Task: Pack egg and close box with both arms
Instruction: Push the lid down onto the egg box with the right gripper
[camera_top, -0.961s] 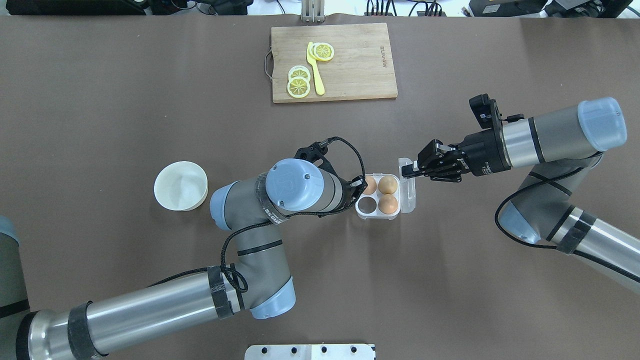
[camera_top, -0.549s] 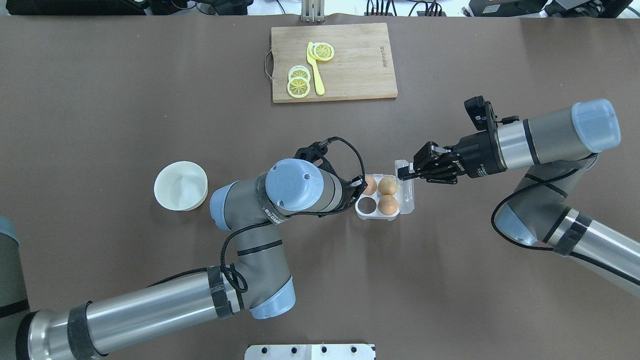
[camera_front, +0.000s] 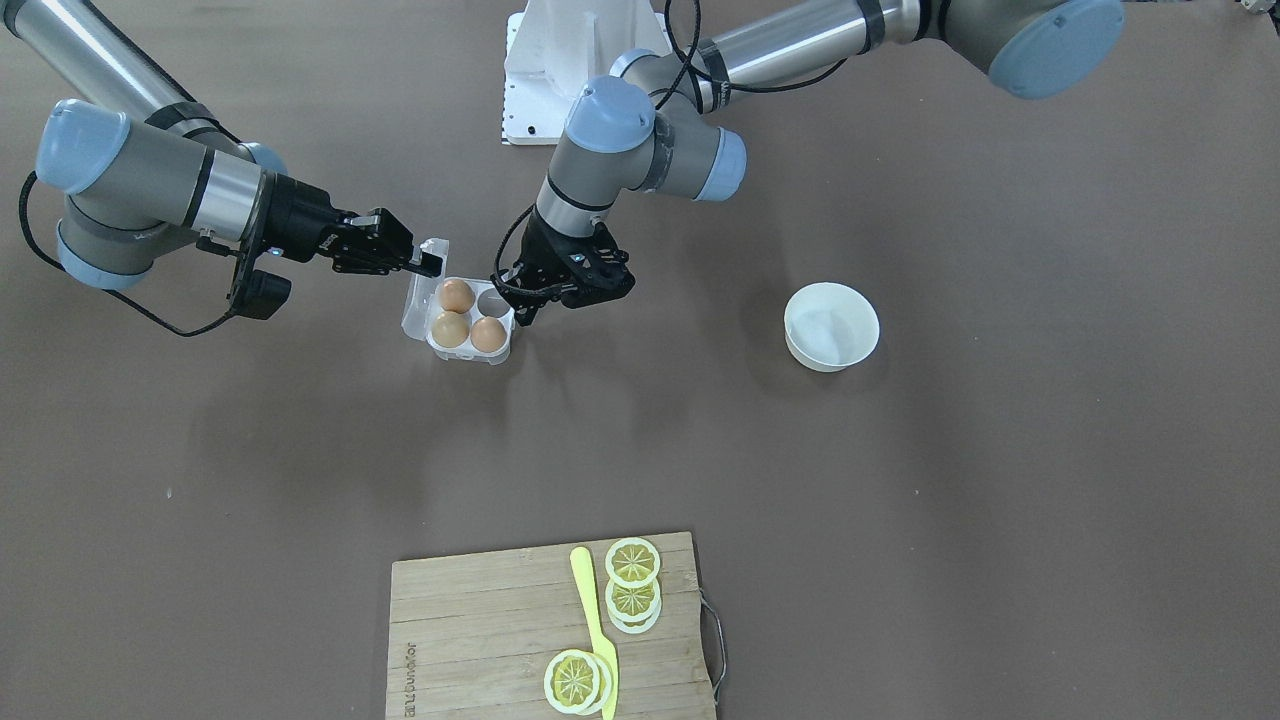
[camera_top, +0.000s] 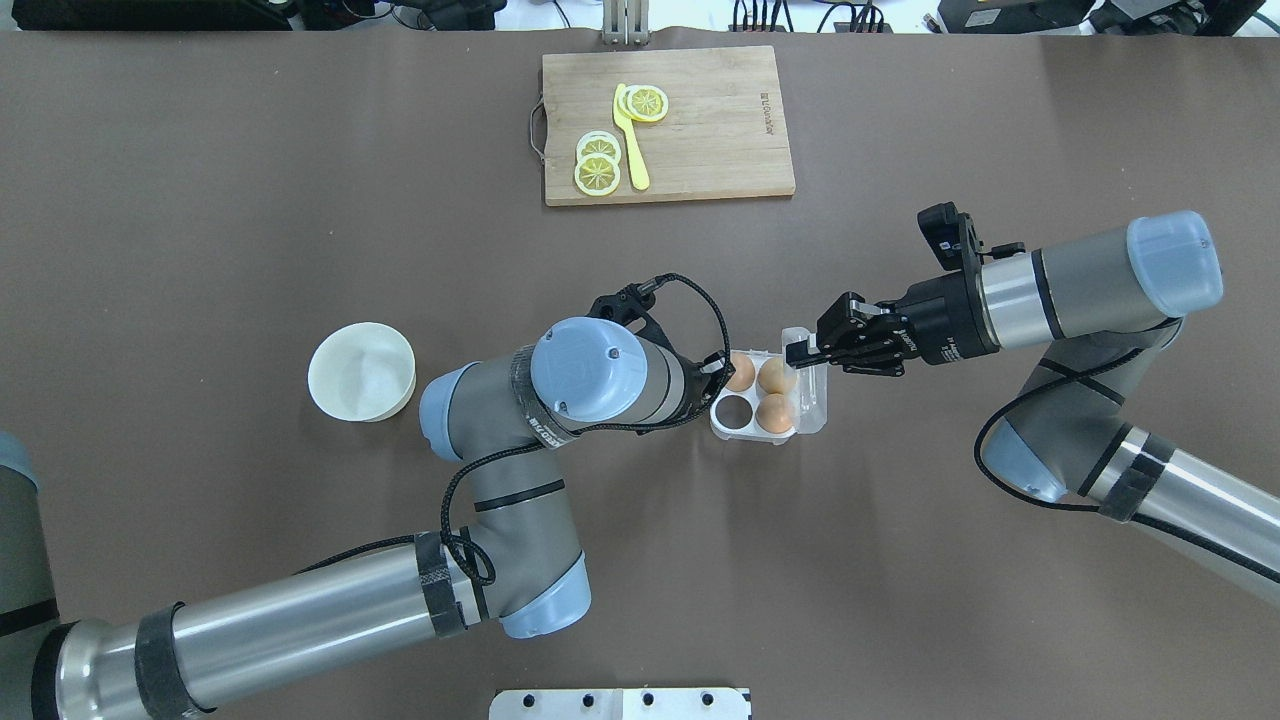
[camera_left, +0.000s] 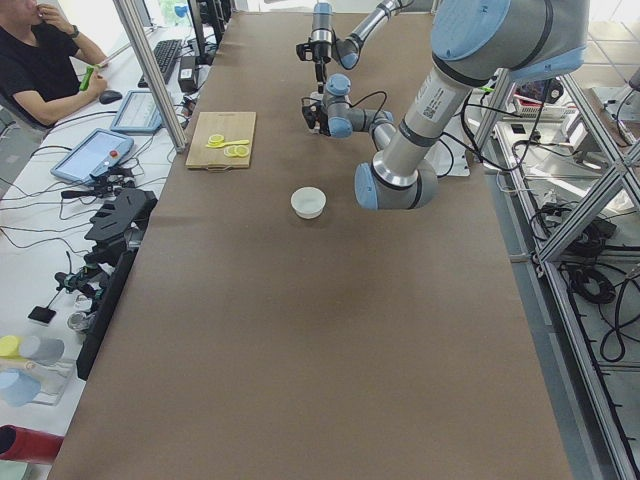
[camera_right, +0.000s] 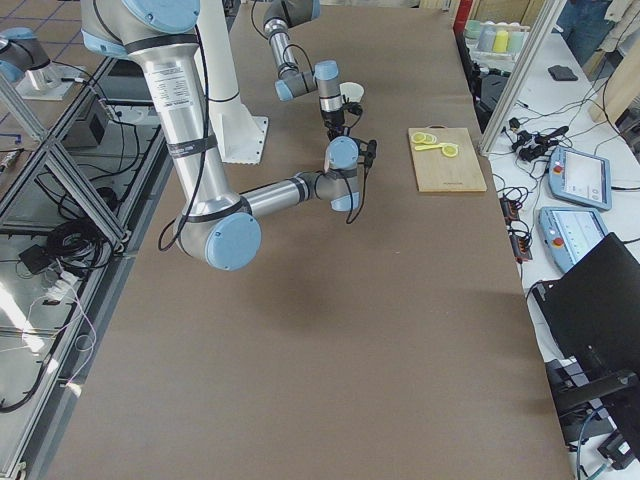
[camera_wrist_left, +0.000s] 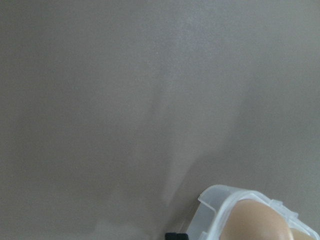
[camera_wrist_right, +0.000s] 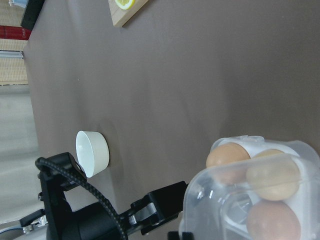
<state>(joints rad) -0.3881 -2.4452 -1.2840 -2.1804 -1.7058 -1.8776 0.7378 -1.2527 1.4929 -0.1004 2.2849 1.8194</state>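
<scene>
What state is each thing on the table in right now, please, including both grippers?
Clear plastic four-cell egg box: three cells filled, one empty.
Hinged clear lid: half raised, not shut.
Three orange-brown eggs: seated in cells.
Round white bowl: upright, empty.
Right gripper: shut on lid.
Left gripper: beside box; shut.

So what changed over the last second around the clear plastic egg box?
The right gripper moved toward the left arm, tilting the transparent hinged lid further over the clear plastic four-cell box. The left arm, box, three orange-brown eggs and round white bowl stayed put.
</scene>
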